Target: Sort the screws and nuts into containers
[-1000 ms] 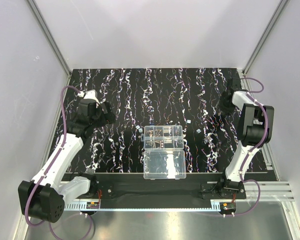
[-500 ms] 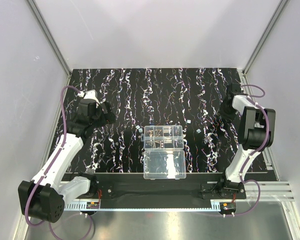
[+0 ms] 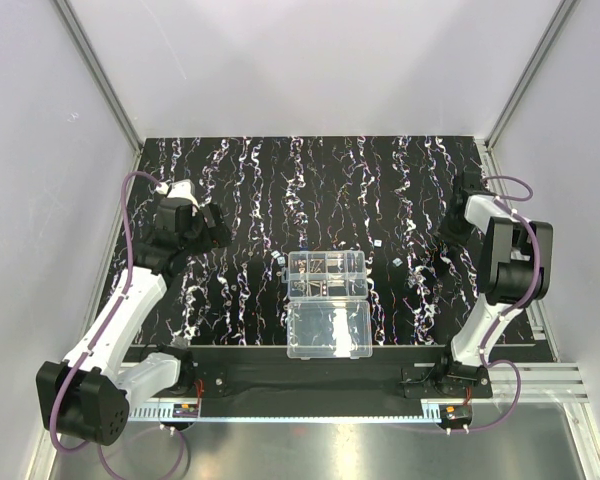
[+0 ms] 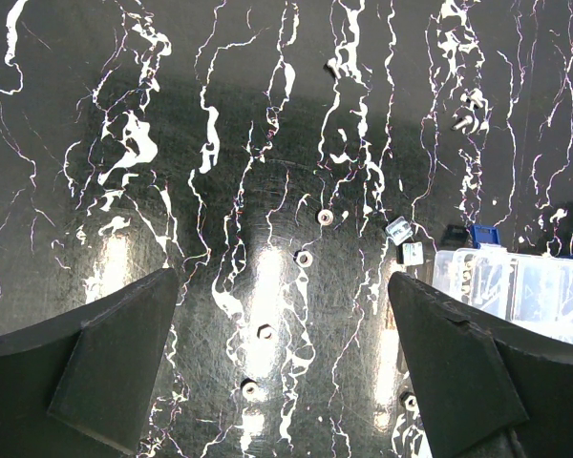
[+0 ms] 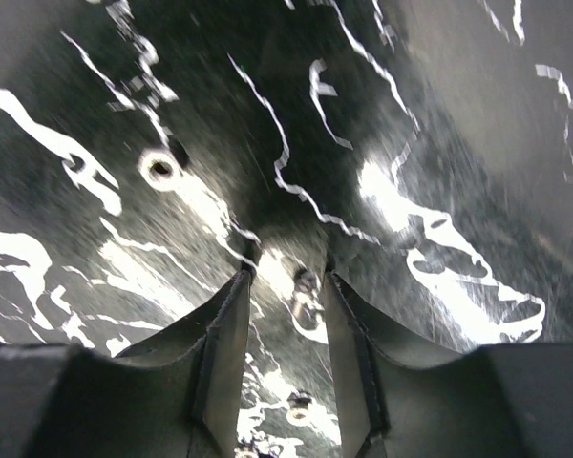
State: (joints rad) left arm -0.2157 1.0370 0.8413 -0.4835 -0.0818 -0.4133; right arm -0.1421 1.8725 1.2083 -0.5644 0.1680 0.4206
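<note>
Left claw [image 4: 282, 281] wide open, empty; right claw [image 5: 285, 281] half-open astride 1 screw [image 5: 306, 291], near mat [image 3: 280, 160] edge.

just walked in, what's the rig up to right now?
Hardware sorting with two arms. A clear organizer box sits open in the middle of the black streaked mat, its lid flat toward the arm bases. The right pincer is down at the mat near its right edge, straddling a small metal piece with gaps on either side, so not clamped. The left pincer hangs wide open over loose nuts left of the box.
</note>
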